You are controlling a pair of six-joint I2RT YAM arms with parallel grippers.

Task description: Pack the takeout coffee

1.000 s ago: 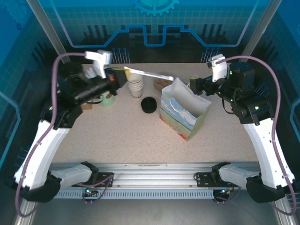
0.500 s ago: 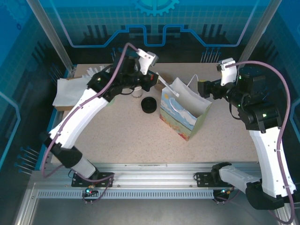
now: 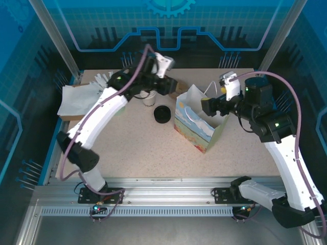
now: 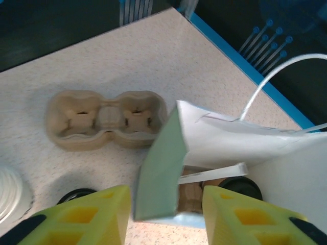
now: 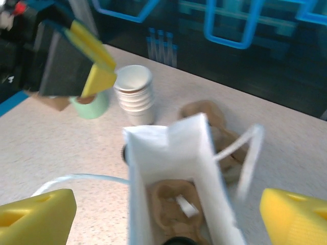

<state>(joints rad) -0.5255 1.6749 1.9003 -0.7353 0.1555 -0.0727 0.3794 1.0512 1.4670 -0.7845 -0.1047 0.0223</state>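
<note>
The paper bag stands open at mid-table. Inside it, in the left wrist view, the takeout coffee shows as a black lid with a sliver of brown, mostly hidden by the bag wall. In the right wrist view its lid peeks in at the bottom edge beside a brown carrier on the bag floor. My left gripper hangs open at the bag's back left corner, which lies beyond the fingertips untouched. My right gripper is wide open over the bag's mouth.
A loose black lid disc lies left of the bag. A stack of white cups stands behind it, next to a green object. An empty cardboard carrier sits behind the bag. White napkins lie at the left edge.
The left arm moved a short way right to the bag's back corner. The right gripper moved slightly left and back toward me, from the bag's back right corner to over its mouth.
</note>
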